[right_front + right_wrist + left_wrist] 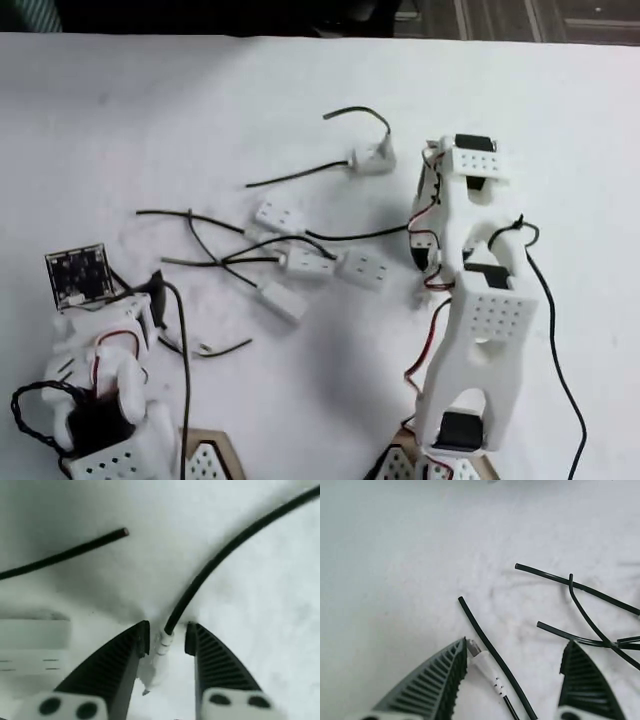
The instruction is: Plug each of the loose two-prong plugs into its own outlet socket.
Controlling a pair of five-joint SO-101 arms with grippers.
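The step in hand looks like the pickup of the plugs. The right tool (166,632) has its jaws narrowly apart around a white two-prong plug (159,661), which leans on one jaw and is clear of the other. An outlet socket (30,645) lies just beside it. The left tool (517,647) gapes wide over a second plug (485,667) on the tabletop (395,555). Next, I judge, the right jaws should close squarely on the plug, then line its prongs up with the socket's slots.

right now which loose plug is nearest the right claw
The white plug lying between the right claw's fingers, beside a white socket; others lie farther off.
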